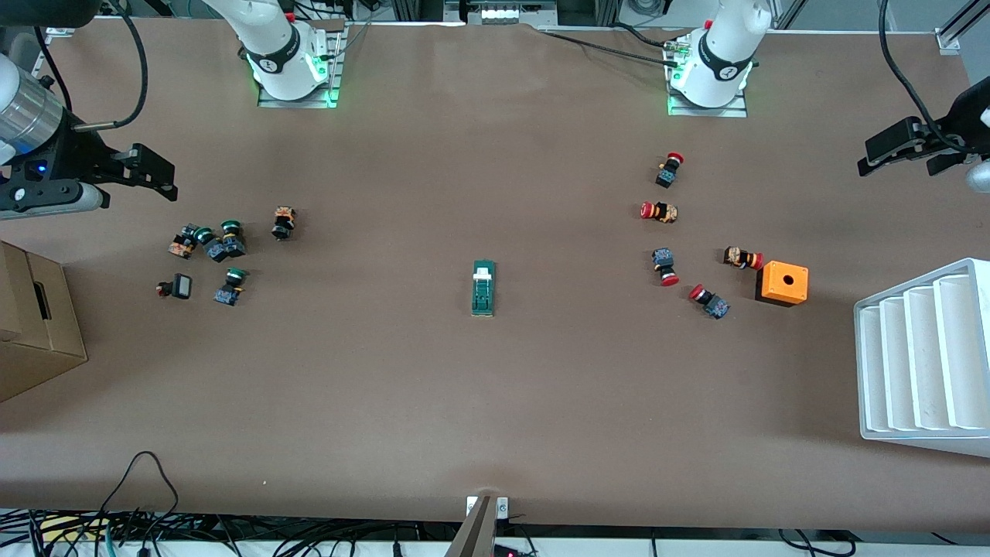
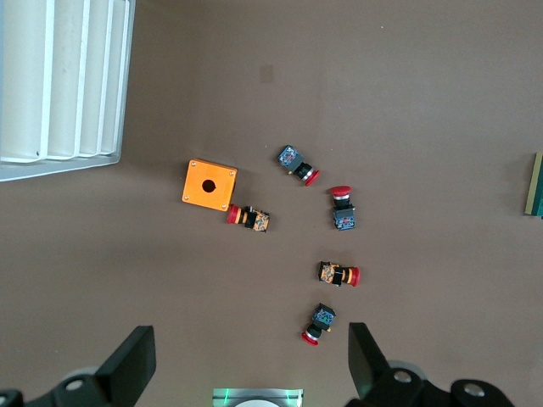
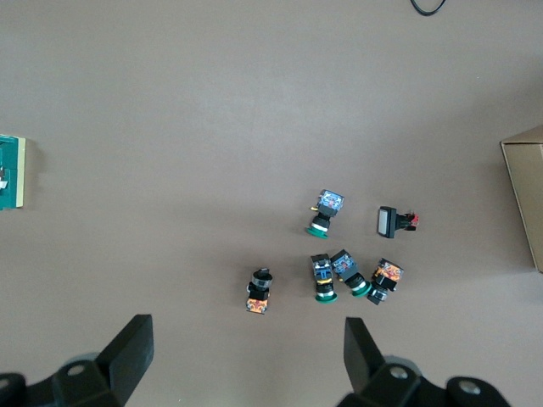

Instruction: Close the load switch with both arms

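Note:
The load switch (image 1: 483, 287), a narrow dark-green block with a white tab at the end toward the robots' bases, lies at the table's middle. Its end shows at the edge of the left wrist view (image 2: 535, 184) and of the right wrist view (image 3: 10, 172). My left gripper (image 1: 865, 155) hangs open and empty over bare table at the left arm's end, well apart from the switch; its own view shows it too (image 2: 250, 360). My right gripper (image 1: 172, 179) hangs open and empty over bare table at the right arm's end (image 3: 246, 356).
Several red-capped push buttons (image 1: 670, 169) and an orange box (image 1: 783, 283) lie toward the left arm's end, with a white ribbed tray (image 1: 920, 356) at that edge. Several green-capped buttons (image 1: 216, 244) and a cardboard box (image 1: 35, 325) lie toward the right arm's end.

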